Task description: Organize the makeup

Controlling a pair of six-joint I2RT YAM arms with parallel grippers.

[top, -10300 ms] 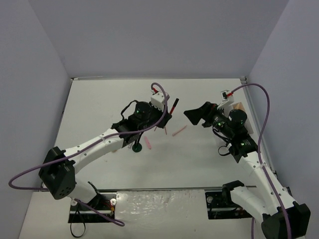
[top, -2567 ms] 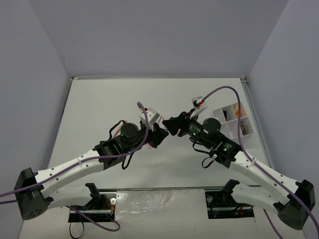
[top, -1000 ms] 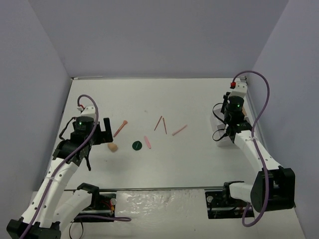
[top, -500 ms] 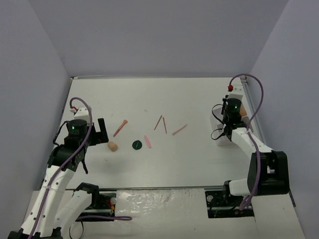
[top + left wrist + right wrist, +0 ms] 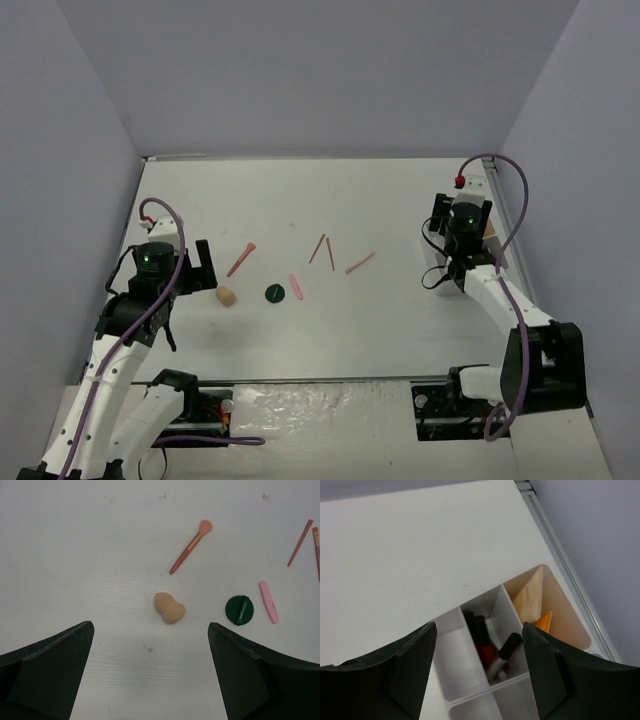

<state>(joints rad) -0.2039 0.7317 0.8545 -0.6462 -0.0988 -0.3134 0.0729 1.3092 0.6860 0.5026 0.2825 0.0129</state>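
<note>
Loose makeup lies mid-table: a beige sponge (image 5: 169,608), a dark-green disc (image 5: 239,610), a pink stick (image 5: 268,608), a pink-tipped brush (image 5: 190,546) and thin pencils (image 5: 300,542). My left gripper (image 5: 150,630) hangs open just short of the sponge (image 5: 227,295), touching nothing. My right gripper (image 5: 479,630) stands open above the white tray (image 5: 451,670). Below it, dark-red sticks (image 5: 487,647) and a black-capped tube (image 5: 506,652) lie in one compartment. Beige (image 5: 530,597) and orange (image 5: 544,622) tubes fill the corner one.
In the top view the tray (image 5: 434,262) sits at the table's right edge, mostly hidden under my right arm (image 5: 490,285). More pencils (image 5: 323,248) and one pink pencil (image 5: 360,262) lie between the arms. Grey walls close the table on three sides.
My right gripper has gone from shut to open over the tray's middle compartment. My left arm has drawn back a little toward the left edge, still open.
</note>
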